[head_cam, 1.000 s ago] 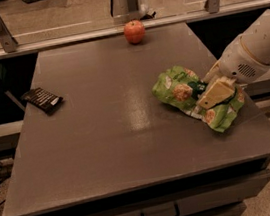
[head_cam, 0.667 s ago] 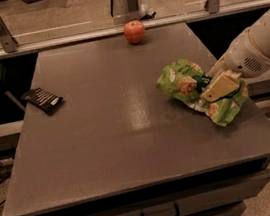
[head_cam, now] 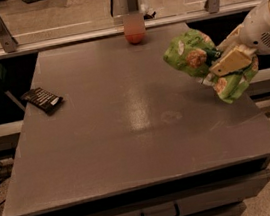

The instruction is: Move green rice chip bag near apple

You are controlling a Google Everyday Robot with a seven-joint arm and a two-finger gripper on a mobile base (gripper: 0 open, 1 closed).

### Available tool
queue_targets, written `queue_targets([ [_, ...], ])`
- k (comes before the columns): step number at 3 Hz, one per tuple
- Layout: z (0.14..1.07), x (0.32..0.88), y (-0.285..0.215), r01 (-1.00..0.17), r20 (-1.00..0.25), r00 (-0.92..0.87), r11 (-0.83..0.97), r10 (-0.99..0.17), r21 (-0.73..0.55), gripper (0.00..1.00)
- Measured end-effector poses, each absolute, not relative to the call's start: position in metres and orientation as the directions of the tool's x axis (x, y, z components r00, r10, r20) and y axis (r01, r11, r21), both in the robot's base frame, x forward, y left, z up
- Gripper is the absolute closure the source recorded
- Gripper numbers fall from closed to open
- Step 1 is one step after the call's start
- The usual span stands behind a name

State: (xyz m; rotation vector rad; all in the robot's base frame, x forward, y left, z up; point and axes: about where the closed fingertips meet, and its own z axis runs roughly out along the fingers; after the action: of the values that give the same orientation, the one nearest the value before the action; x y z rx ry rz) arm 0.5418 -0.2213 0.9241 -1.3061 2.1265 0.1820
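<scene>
Grey desk (head_cam: 130, 146), front drawer (head_cam: 156, 213) shut, contents unseen; over its right edge my gripper (head_cam: 222, 66) is clamped on the crumpled green rice chip bag (head_cam: 190, 53), contents hidden; black packet (head_cam: 43, 99) by left edge; apple (head_cam: 135, 36) mid far edge, well apart from the bag.

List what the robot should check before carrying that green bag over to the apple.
1. Grip: end effector shut on the green rice chip bag, ok.
2. Target: apple visible at the far edge of the table, ok.
3. Route between bag and apple free of objects, ok; the black packet lies far left.
4. Bag lifted clear of the table: ok.
5. Bag already near apple: not ok, they are well apart.
</scene>
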Motion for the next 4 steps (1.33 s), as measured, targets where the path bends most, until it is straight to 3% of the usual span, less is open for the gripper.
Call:
queue_targets([
  [2,0.929,0.609,-0.246,-0.763,-0.639,-0.333,0.596,-0.694,-0.249,1.00],
  [4,0.936,0.736,-0.238,-0.687,-0.742,-0.342,0.692,-0.577,-0.221,1.00],
])
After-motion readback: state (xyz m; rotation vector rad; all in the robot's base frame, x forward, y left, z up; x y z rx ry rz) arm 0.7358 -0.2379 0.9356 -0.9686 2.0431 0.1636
